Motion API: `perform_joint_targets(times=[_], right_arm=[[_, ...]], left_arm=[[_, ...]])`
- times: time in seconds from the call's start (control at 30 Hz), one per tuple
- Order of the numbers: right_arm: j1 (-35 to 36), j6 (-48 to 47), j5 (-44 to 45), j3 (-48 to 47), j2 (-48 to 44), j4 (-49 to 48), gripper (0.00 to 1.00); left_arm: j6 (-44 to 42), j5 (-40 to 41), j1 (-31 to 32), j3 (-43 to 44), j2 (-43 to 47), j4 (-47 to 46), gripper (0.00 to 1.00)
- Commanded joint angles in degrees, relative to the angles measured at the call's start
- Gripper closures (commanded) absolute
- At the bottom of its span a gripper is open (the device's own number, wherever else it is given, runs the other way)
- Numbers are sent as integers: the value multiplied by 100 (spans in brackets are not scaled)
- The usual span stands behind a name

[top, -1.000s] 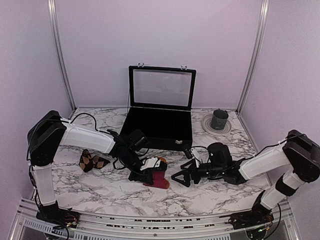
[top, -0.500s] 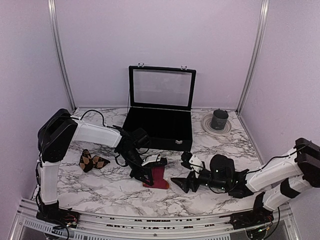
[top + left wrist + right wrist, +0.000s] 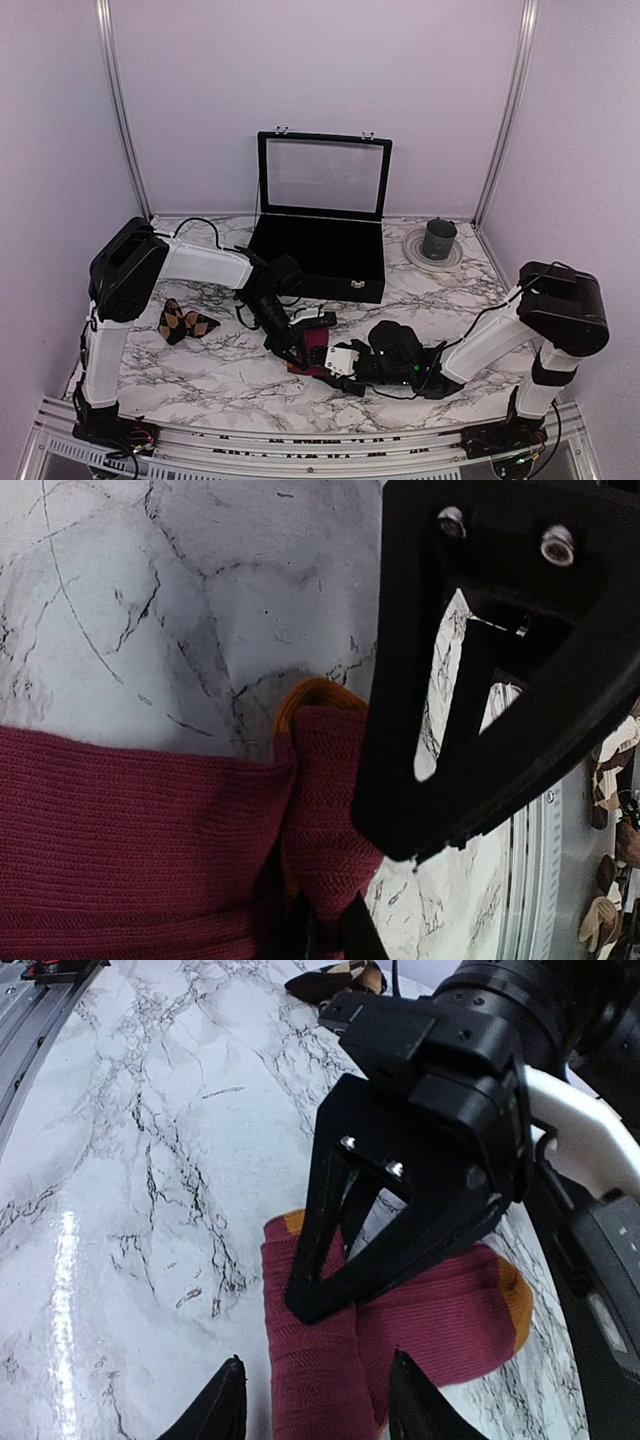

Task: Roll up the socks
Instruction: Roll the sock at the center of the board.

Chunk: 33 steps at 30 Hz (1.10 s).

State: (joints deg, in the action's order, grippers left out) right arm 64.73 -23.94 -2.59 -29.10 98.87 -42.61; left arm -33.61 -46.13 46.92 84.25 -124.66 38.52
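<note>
The magenta-red sock [image 3: 318, 350] lies near the front middle of the marble table, partly rolled, with orange showing at its edges [image 3: 515, 1300]. My left gripper [image 3: 297, 348] is shut on a fold of it; its closed black fingers [image 3: 330, 1260] press onto the roll [image 3: 310, 1380]. In the left wrist view the red knit [image 3: 130, 820] fills the lower left, pinched at my left gripper [image 3: 330, 935]. My right gripper [image 3: 318, 1400] is open and straddles the roll, one fingertip on each side [image 3: 333, 360]. The dark argyle sock [image 3: 183, 322] lies apart at the left.
An open black case [image 3: 320, 255] with an upright glass lid [image 3: 325, 175] stands at the back middle. A grey cup [image 3: 438, 238] sits on a plate [image 3: 412, 250] at the back right. A metal rail [image 3: 300, 440] runs along the near edge.
My right arm has swung left to the red sock and its jaws have narrowed round the roll. The left gripper has kept its hold and stayed in place.
</note>
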Motion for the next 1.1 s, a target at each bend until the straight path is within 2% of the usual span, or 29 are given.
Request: perform_joint_targets(times=[0.0,0.13,0.23,0.3,0.37,0.43,0.47,0.53,0.6,0.67,0.8,1.07], right_arm=[[-4,-402,-242,-275,338,77,58],[-132,-344,-434,-396,501,326,71],[-314,-65,-628,-442,610,517,81],[-456,152,-899,-502,664,702,85],[-580,412,-1144,-568,706,949,89],[-690,663,-1421,-604,713,1176,94],[-736,787,-1573,-601,713,1238,97],[-819,1078,-1812,-583,700,1329,100],[-890,1352,-2056,-560,679,1431,100],[-917,1586,-2185,-578,664,1596,100],[-951,1994,-2433,-754,656,2105,100],[-1006,3002,-2946,-1962,1340,3338,100]], left_arm=[[-24,576,-1,-46,-417,314,100],[-155,552,0,-105,-370,262,98],[-232,569,-4,-301,-189,51,87],[-275,574,-3,-504,45,-180,76],[-273,639,1,-851,350,-630,65],[-243,822,1,-1363,774,-1331,54],[-240,883,-10,-1650,1033,-1761,51],[-312,944,-7,-2249,1566,-2551,39],[-364,960,-17,-2879,2069,-3267,36],[-420,928,-19,-3203,2430,-3802,28],[-583,870,-7,-3563,2723,-4252,27],[-972,1133,147,-3869,2828,-4477,39]])
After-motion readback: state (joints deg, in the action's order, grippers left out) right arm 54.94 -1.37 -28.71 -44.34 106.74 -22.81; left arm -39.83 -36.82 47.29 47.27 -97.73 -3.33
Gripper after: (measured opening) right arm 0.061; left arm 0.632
